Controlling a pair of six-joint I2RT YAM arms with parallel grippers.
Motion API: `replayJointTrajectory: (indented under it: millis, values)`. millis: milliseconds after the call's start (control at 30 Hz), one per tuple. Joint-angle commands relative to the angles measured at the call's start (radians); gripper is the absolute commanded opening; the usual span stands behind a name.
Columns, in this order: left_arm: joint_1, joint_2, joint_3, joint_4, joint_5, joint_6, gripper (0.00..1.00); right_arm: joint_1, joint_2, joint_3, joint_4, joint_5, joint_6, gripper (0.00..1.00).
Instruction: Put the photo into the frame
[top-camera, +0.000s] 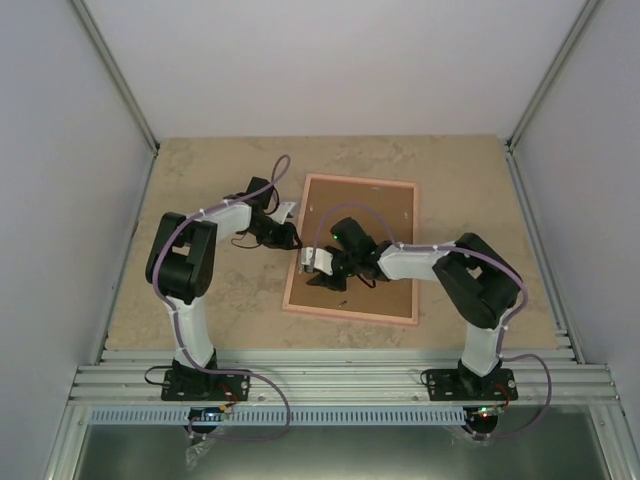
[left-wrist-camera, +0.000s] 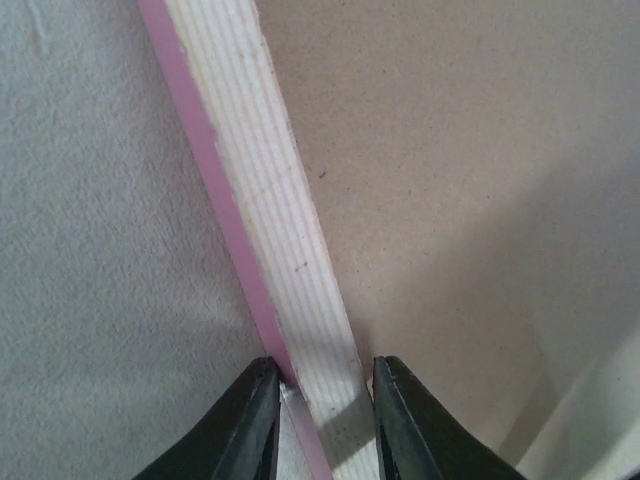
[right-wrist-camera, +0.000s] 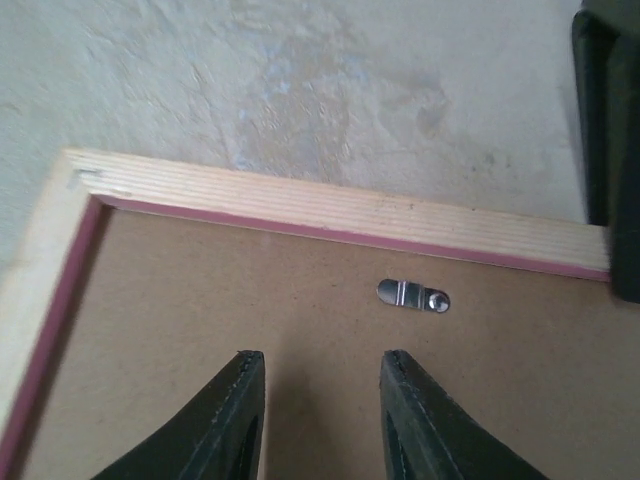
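The beige, mottled table (top-camera: 200, 200) carries the frame (top-camera: 360, 181). It lies flat and back-up just right of the table's centre, its brown backing board (top-camera: 395, 205) uppermost.

from overhead the left gripper (top-camera: 292, 214) has its tips tucked under the wrist beside the frame (top-camera: 362, 181); the wrist view shows one on each side, but whether they pinch the rail is unclear.

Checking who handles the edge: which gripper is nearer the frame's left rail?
Left. Left gripper straddles the frame's left rail, one jaw each side. Right gripper is over the backing board, short of that rail.
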Motion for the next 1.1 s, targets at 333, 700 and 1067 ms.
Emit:
replayJointTrajectory:
  millis: [333,700,1067]
  values:
    - [0.003,0.076,-0.015,-0.034,0.007,-0.005,0.15,0.022,0.145,0.080,0.087,0.152,-0.033,0.24]
    - [0.003,0.079,-0.031,-0.023,0.008,-0.032,0.09,0.031,0.206,0.085,0.102,0.195,0.024,0.16]
    - [0.003,0.090,-0.032,-0.019,0.004,-0.034,0.08,0.032,0.195,0.064,0.065,0.069,-0.049,0.23]
